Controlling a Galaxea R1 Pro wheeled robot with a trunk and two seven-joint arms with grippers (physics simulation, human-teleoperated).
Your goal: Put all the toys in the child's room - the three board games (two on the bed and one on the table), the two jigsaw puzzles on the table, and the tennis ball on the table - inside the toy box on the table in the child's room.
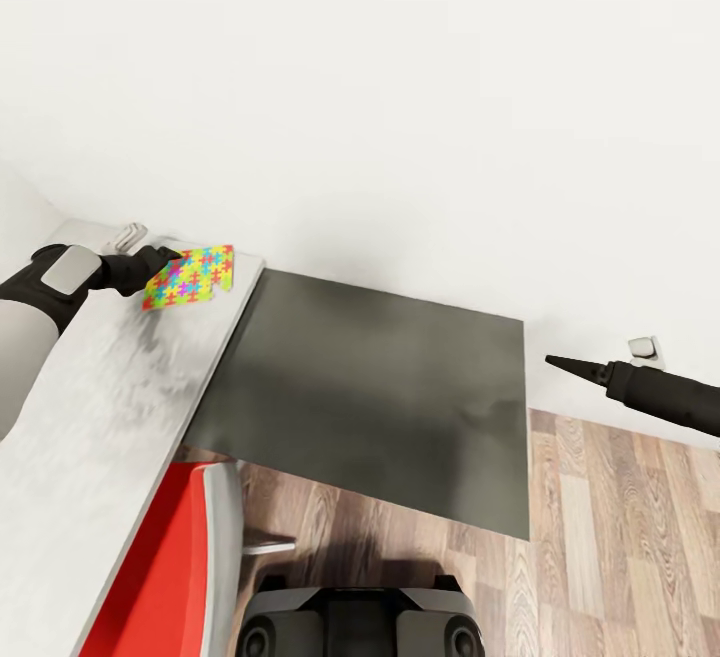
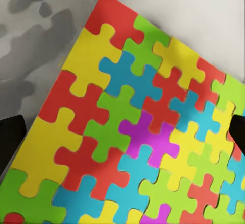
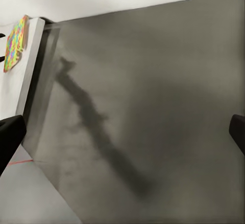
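Pale grey laminate formed the top of the table [image 1: 90, 407], which ran along the robot's left side and ended at the white wall [image 1: 400, 87]. At its far end, near the corner beside the wall, lay one jigsaw puzzle [image 1: 190, 276], a thin board of interlocking yellow, red, blue, green and magenta pieces. In the head view one edge of the board appeared slightly raised off the tabletop.

The left gripper [image 1: 165, 259] was at the far-left edge of the puzzle. In the left wrist view the puzzle [image 2: 138, 127] filled most of the frame, with a dark fingertip [image 2: 10, 142] at each side edge of the picture, so the fingers stood spread wide. Whether they actually touched the board could not be determined.

The right gripper [image 1: 570, 365] was extended well apart from the table, above the far right corner of the dark grey cabinet [image 1: 370, 397], which stood lower than the table and directly against its long edge. In the right wrist view two dark fingertips [image 3: 10, 137] sat far apart at opposite frame edges over the cabinet top [image 3: 153, 81], holding nothing; the puzzle [image 3: 15, 42] showed at a distance on the table.

A red chair [image 1: 165, 567] stood partly under the table on the wood-plank floor [image 1: 600, 557]. A wall socket [image 1: 645, 348] was mounted low on the wall.
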